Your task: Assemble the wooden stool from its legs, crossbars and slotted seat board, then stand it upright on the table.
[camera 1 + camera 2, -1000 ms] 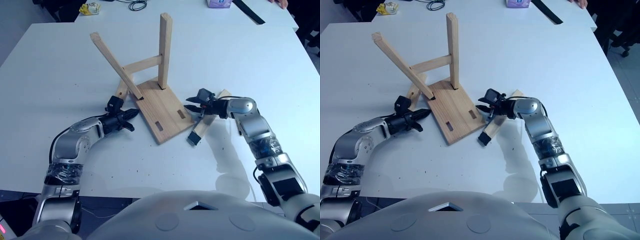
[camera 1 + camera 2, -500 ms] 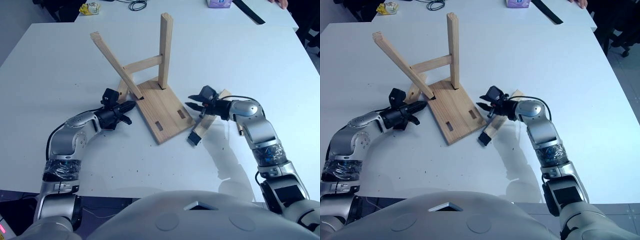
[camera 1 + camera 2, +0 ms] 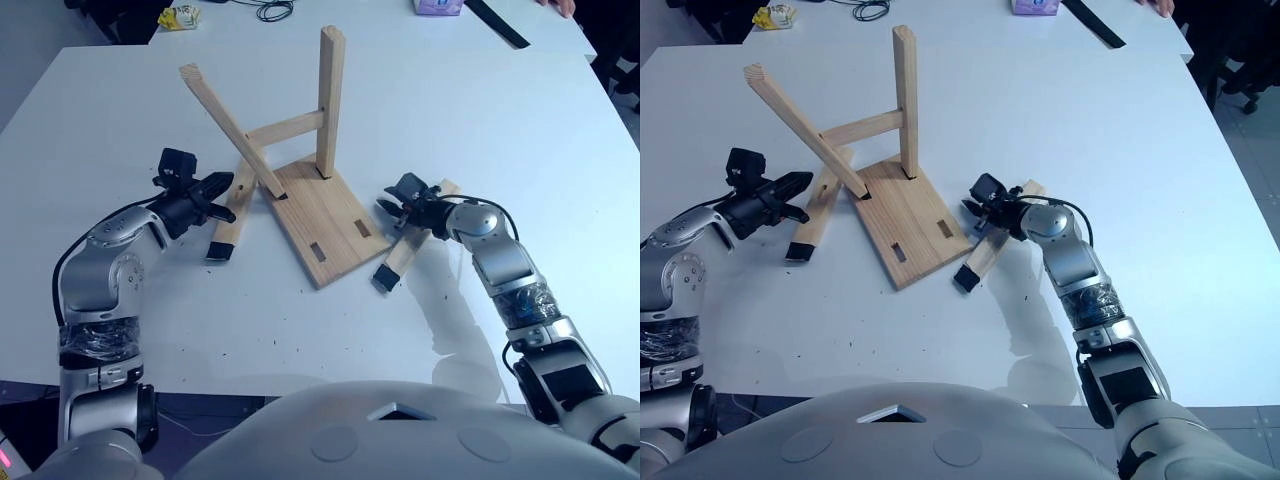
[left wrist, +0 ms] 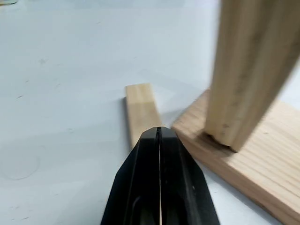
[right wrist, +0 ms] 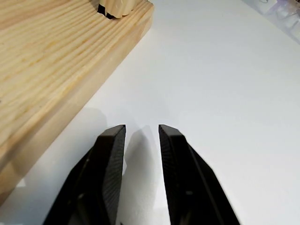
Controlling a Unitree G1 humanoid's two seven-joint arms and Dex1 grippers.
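We judge the step in hand to be fetching the two remaining legs for the empty slots (image 3: 317, 250) in the seat board (image 3: 308, 212). The board lies flat mid-bench (image 3: 500, 100), with an upright leg (image 3: 330, 100) and a leaning leg (image 3: 225, 120) already socketed at its 12 o'clock end and tied together by a crossbar (image 3: 290, 127). At the board's 9 o'clock the left hand (image 3: 225, 181) is pressed fully closed and holds nothing, its tips poised by a loose leg (image 3: 230, 215); we cannot tell whether they touch it. At 3 o'clock the right hand (image 3: 392, 207) is parted a little, only bare bench showing in the gap, close by the second loose leg (image 3: 400, 258), which slants off toward 4 o'clock. To do this well we would open the left hand wide first, then straddle the stick across its flat sides near the middle so it lifts level. We would also mind which end goes down, since one end of each loose leg is dark. The parts look like pale softwood with straight, open grain, square in section and crisp at the edges, so the flat faces should seat squarely in hard black fingers. The bench is smooth and white — a stick nudged sideways would likely slide.
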